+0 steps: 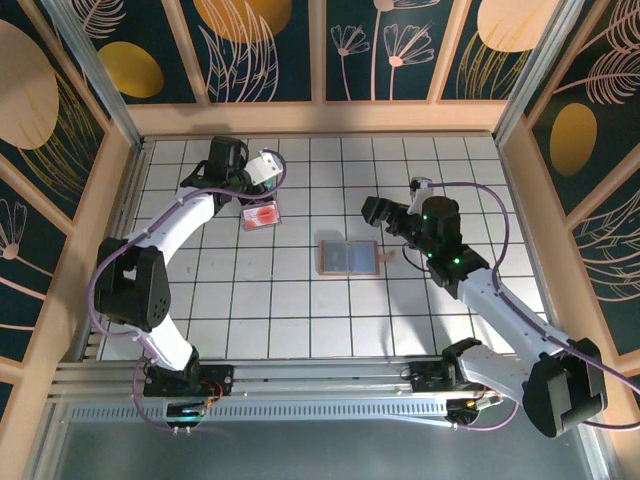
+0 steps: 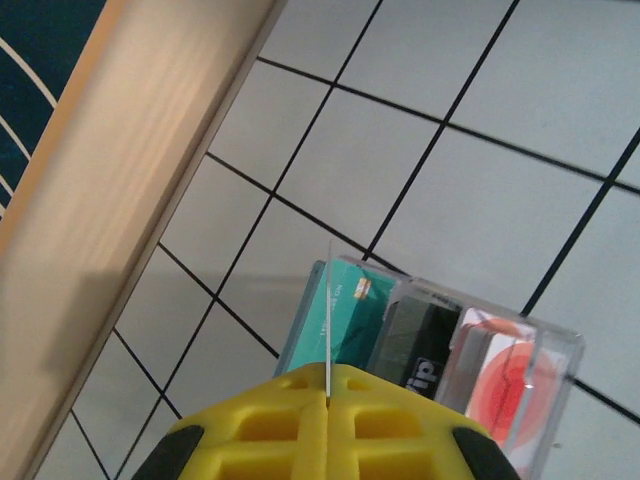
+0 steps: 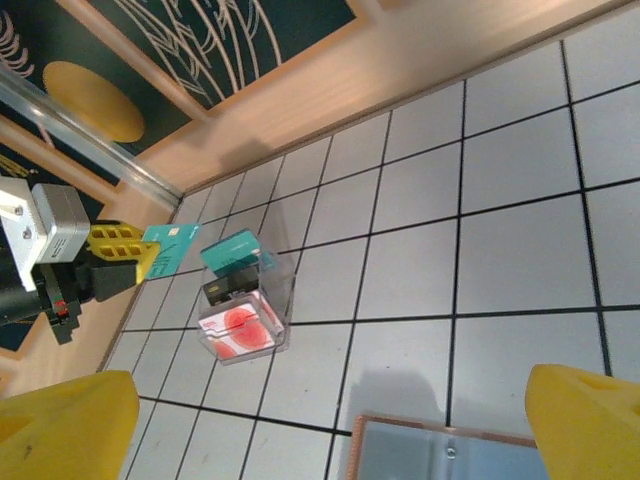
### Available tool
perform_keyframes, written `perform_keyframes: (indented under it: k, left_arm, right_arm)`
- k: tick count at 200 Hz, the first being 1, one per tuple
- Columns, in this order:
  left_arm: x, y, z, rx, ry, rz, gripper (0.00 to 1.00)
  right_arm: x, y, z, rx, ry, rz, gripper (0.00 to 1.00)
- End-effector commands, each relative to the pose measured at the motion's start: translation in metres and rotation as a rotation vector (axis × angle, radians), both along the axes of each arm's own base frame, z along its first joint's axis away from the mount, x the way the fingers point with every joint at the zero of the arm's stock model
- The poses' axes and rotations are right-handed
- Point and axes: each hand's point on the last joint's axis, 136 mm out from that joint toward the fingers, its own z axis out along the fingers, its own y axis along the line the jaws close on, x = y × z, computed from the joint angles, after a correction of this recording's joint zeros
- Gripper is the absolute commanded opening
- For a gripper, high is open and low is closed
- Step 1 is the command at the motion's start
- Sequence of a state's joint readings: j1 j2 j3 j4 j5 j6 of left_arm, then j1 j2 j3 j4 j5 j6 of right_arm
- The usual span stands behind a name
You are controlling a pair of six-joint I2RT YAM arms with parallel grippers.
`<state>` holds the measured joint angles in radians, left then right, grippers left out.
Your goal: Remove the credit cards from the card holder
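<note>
The card holder (image 1: 348, 257) lies open on the tiles, pinkish-brown at the rim and grey-blue inside; its top edge shows in the right wrist view (image 3: 450, 452). My left gripper (image 1: 262, 185) is shut on a teal credit card (image 3: 172, 247), which shows edge-on between the yellow fingers (image 2: 327, 300). It hangs just above a clear plastic box (image 1: 262, 216). In that box stand a teal card (image 2: 345, 315), a black one (image 2: 415, 345) and a red-and-white one (image 2: 500, 375). My right gripper (image 1: 383, 222) stands open beyond the holder's right end, with nothing between its fingers (image 3: 65, 430).
Wooden walls with dark painted panels close in the tiled floor on three sides; the back wall (image 2: 110, 190) runs close to the left gripper. Bare tiles (image 3: 500, 250) lie between the clear box (image 3: 245, 300) and the right gripper (image 3: 330, 400).
</note>
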<state>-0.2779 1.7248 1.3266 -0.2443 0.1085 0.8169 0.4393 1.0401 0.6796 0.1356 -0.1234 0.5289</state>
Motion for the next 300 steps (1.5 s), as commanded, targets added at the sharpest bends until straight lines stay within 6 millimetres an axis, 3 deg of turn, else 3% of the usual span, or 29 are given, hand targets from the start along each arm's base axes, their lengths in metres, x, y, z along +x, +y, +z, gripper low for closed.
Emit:
perform_keyframes:
  k: [1,85,188,284,294,300]
  left_arm:
    - [0.003,0.001,-0.011,0.061,0.034,-0.089,0.0]
    - [0.021,0.004,-0.043,0.144,0.115,-0.142,0.0]
    - [0.032,0.017,-0.064,0.2,0.148,-0.14,0.0]
    - [0.043,0.017,-0.079,0.203,0.173,-0.122,0.0]
    - [0.042,0.018,-0.079,0.203,0.178,-0.119,0.12]
    - [0.042,0.018,-0.08,0.205,0.179,-0.118,0.14]
  right_arm:
    - [0.003,-0.013,0.009,-0.013,-0.019,-0.066,0.99]
    - [0.005,-0.021,0.006,-0.035,0.007,-0.104,0.99]
    - [0.006,-0.024,0.003,-0.043,0.018,-0.12,0.99]
    - [0.003,-0.026,0.003,-0.032,0.019,-0.122,0.99]
    - [0.003,-0.025,0.003,-0.032,0.018,-0.12,0.99]
    - [0.003,-0.025,0.003,-0.03,0.019,-0.118,0.99]
